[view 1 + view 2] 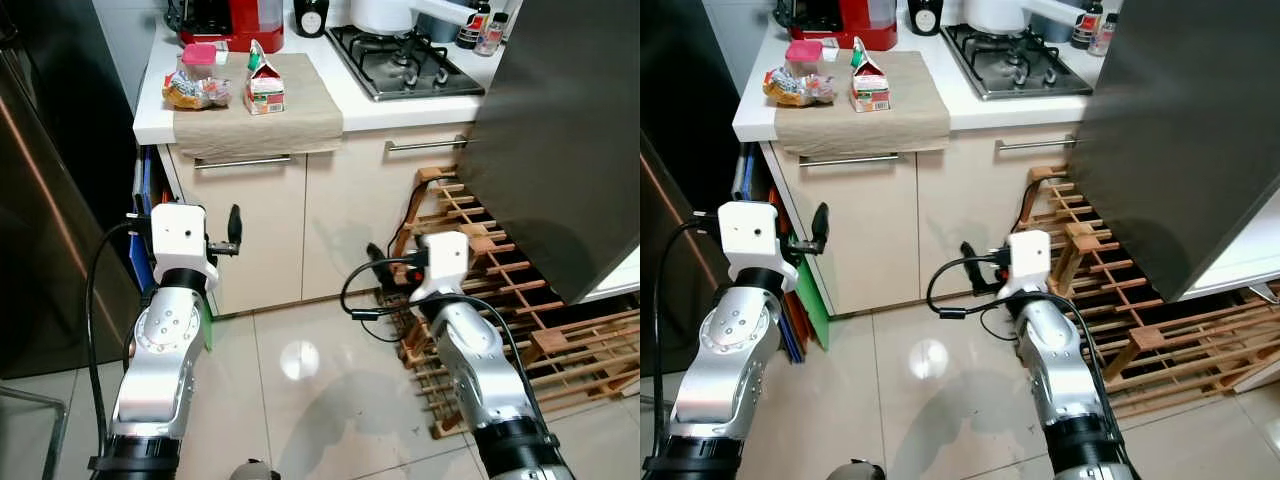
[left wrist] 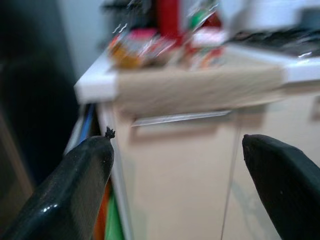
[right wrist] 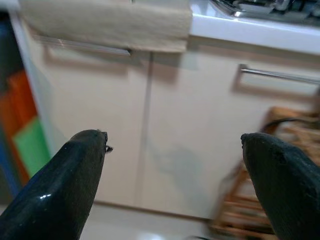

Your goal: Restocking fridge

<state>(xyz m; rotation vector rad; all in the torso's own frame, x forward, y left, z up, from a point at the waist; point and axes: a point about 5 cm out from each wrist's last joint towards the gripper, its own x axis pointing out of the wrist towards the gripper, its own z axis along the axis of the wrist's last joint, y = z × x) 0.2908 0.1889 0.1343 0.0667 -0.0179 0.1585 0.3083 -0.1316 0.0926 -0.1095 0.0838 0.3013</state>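
Beige-clothed surface [image 1: 300,125] ahead of both tools carries carton [image 1: 264,84] and jar [image 1: 199,61]; left tool [image 2: 175,180] and right tool [image 3: 175,175] spread, empty. Restocking appears barely begun.

The floor [image 1: 300,400] is glossy tile that mirrors a light. The counter [image 1: 340,100] is smooth white, with a matt beige cloth [image 1: 300,110] hanging over its front edge. Near its left corner stands a paper carton [image 1: 264,84] beside what looks like a crinkly plastic bag [image 1: 195,93]. The rack [image 1: 500,290] is bare wood, the handles [image 1: 243,161] brushed metal.
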